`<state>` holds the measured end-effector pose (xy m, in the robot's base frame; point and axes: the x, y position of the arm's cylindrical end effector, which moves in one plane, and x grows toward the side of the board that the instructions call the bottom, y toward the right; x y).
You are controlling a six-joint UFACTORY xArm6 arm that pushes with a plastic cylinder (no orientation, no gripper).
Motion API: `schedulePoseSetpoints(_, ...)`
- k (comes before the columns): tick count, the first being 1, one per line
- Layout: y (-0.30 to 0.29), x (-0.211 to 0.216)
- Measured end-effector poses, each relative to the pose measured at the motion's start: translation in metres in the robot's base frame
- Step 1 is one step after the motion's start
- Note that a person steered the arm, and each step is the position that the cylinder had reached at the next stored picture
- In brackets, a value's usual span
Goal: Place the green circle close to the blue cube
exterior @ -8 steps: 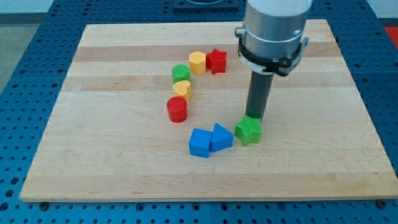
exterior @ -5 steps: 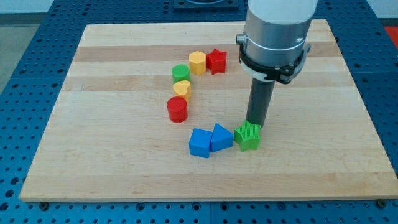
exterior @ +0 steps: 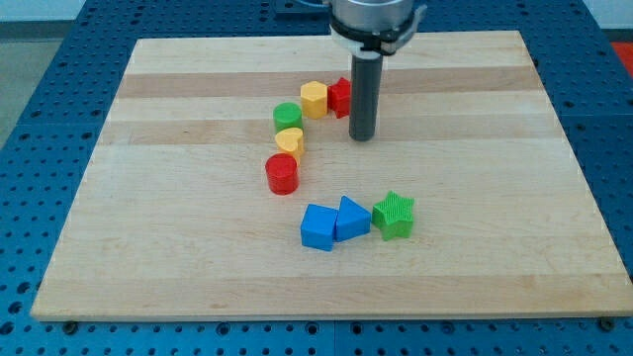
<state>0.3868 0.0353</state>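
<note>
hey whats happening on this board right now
A robot arm's rod is sliding over a wooden board of small blocks. My tip sits just right of the red star, touching nothing clearly. The green circle lies in the upper cluster, well apart from the blue cube near the view's bottom, so that push is not yet done.

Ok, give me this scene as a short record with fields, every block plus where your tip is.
tip: my tip at the view's upper middle, just right of and below the red star
target block: green circle, left of the tip, not touched
goal block: blue cube, near the view's bottom centre
beside goal: blue triangular block touching it, then green star to the right
upper cluster: yellow hexagon, yellow heart, red cylinder
surface: wooden board
task status: green circle not yet near the blue cube
</note>
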Motion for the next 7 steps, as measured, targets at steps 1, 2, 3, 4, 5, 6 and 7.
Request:
schedulePoseSetpoints(1,-0.029,-0.003)
schedulePoseSetpoints(2,-0.066,-0.009)
schedulePoseSetpoints(3,-0.089,-0.022)
schedulePoseSetpoints(4,-0.124,-0.025)
schedulePoseSetpoints(5,-0.16,-0.039)
schedulePoseSetpoints(6,-0.177,-0.059)
schedulePoseSetpoints(7,-0.194,-0.052)
